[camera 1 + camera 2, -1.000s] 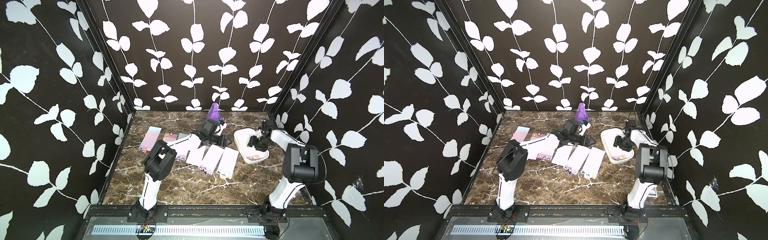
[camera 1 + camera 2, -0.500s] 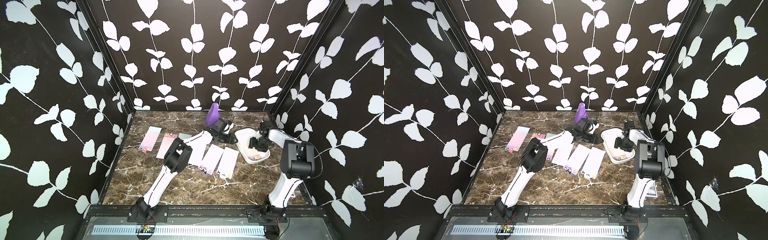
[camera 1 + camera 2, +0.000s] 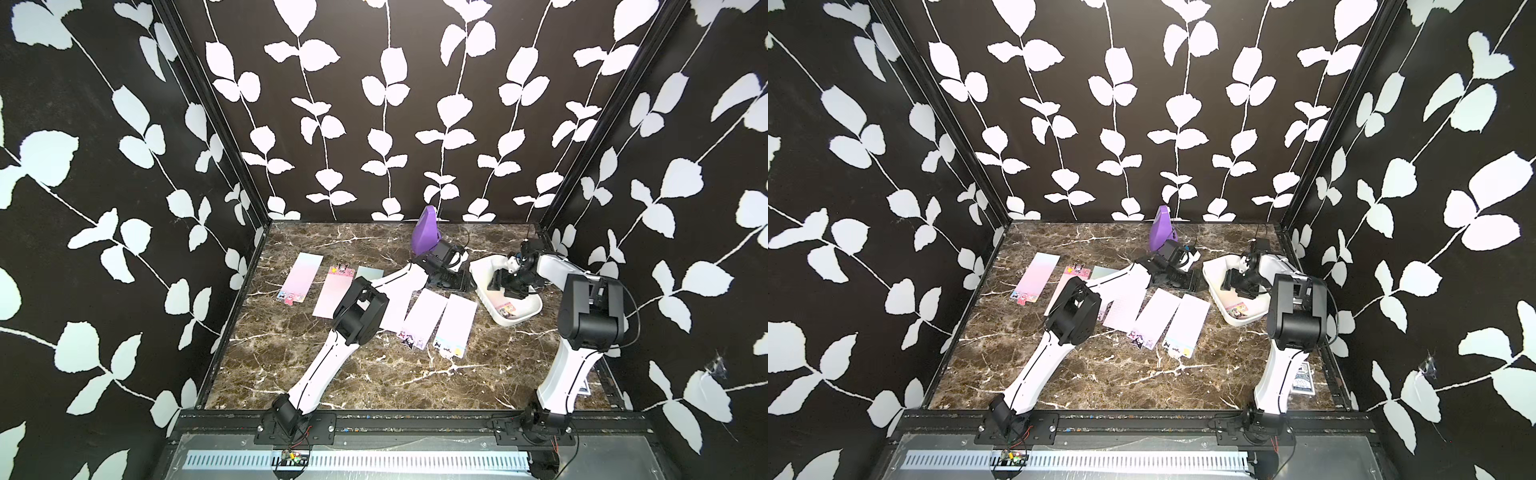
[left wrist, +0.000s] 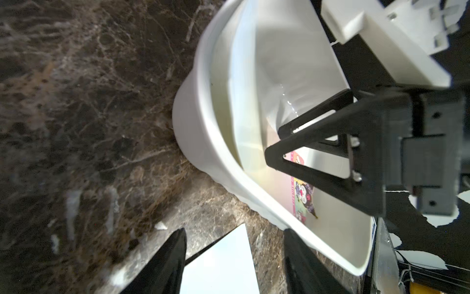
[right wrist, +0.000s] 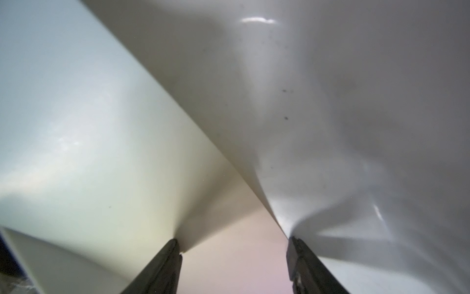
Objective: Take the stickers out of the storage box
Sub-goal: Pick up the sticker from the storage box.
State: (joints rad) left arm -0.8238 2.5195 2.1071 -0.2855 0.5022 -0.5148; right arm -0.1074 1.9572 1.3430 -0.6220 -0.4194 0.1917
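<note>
Left gripper (image 4: pixel 234 231), apart and empty, is arriving beside the storage box (image 3: pixel 519 321) at the table's right edge, probably helping. Right gripper (image 5: pixel 234 239), also apart, is moving inside the box.

No print on the stickers (image 3: pixel 424 316) is legible.

Both top views are bright and even, lit from overhead. Only soft, faint shadows lie on the marble table (image 3: pixel 374 374) just beside the storage box (image 3: pixel 517 321). In the left wrist view the box's rim bows with lens distortion, and marble far from it smears into blur. Inside the box, the right wrist view is dimmer and soft-focused, with small glare streaks on the white wall.
</note>
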